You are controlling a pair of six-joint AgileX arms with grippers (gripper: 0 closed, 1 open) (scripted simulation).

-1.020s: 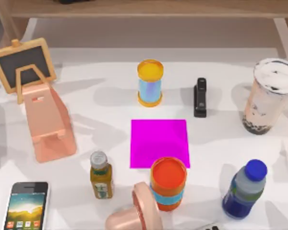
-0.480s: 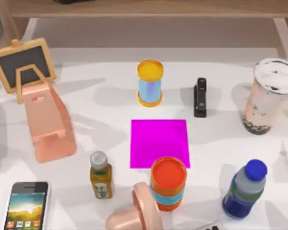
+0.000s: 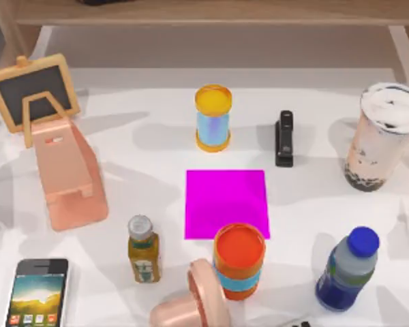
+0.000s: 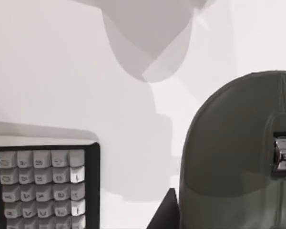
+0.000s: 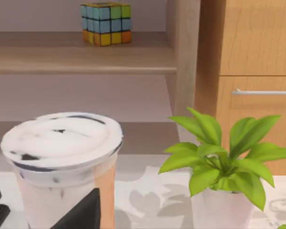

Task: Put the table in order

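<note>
Crowding the table point(image 3: 157, 146): bottles, cups, phone point(image 3: 39, 291), stapler point(image 3: 284, 138); either tool's state, I cannot tell.

mat point(image 3: 225, 204) mid-table point(image 3: 123, 146) | stapler point(image 3: 284, 139) behind-right | phone point(image 3: 38, 291) front-left | drink cup point(image 3: 382, 136) far right, perhaps near edge

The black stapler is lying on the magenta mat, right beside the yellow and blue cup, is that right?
Not quite. In the top view the black stapler lies on the bare white table, apart from the magenta mat and beyond its far right corner. It does sit to the right of the yellow and blue cup, with a gap between them.
</note>
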